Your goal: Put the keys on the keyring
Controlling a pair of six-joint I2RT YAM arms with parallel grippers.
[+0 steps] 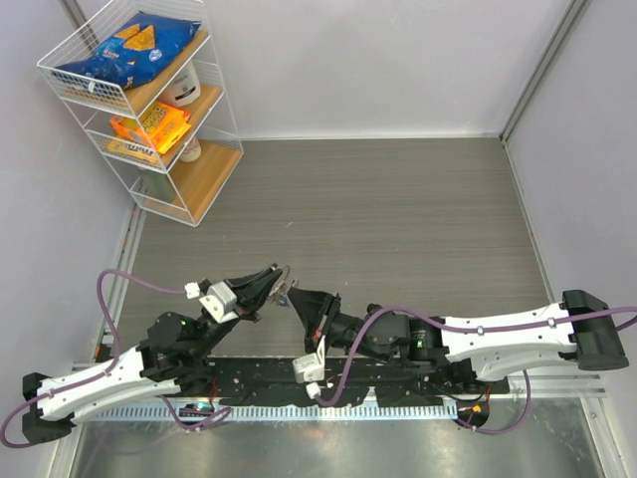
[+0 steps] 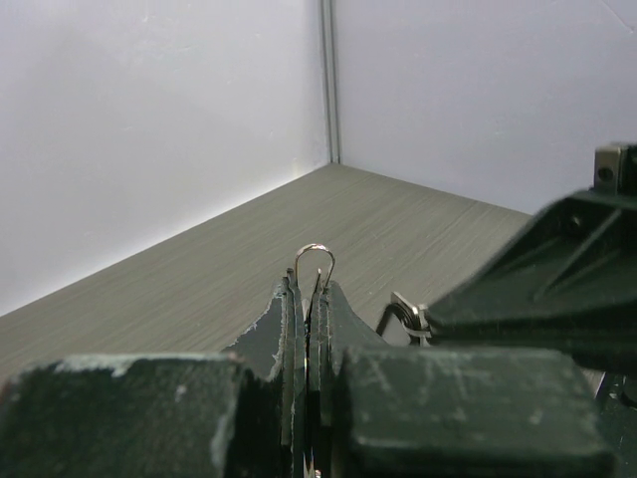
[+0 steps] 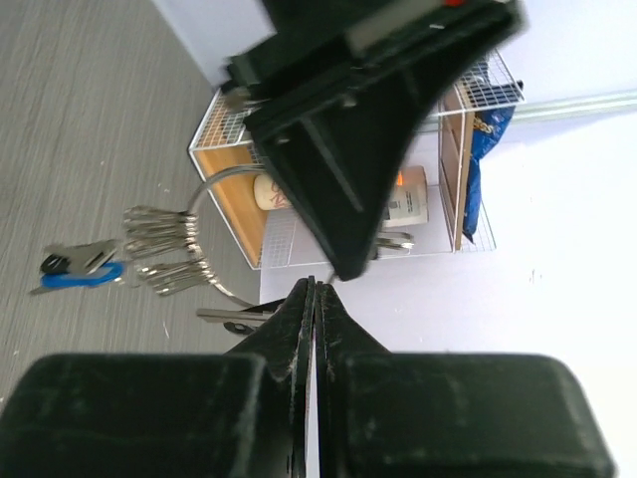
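Pinching the keyring [image 2: 314, 247] edge-on, the left gripper [image 2: 307, 294] is clamped shut, with the wire loop poking above its tips. Bunched keys [image 3: 159, 249] hang on the ring, a blue tag [image 3: 85, 274] beside them. The right gripper [image 3: 314, 299] is closed too, apparently nipping one key [image 3: 234, 317], tips nearly meeting the left's.

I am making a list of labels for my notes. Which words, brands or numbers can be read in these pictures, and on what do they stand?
No text can be read.
Blue crinkled snack bag, top shelf of the white wire rack: print too small.
Orange flat packet, middle shelf: print blurred.
White round jar: label blurred.
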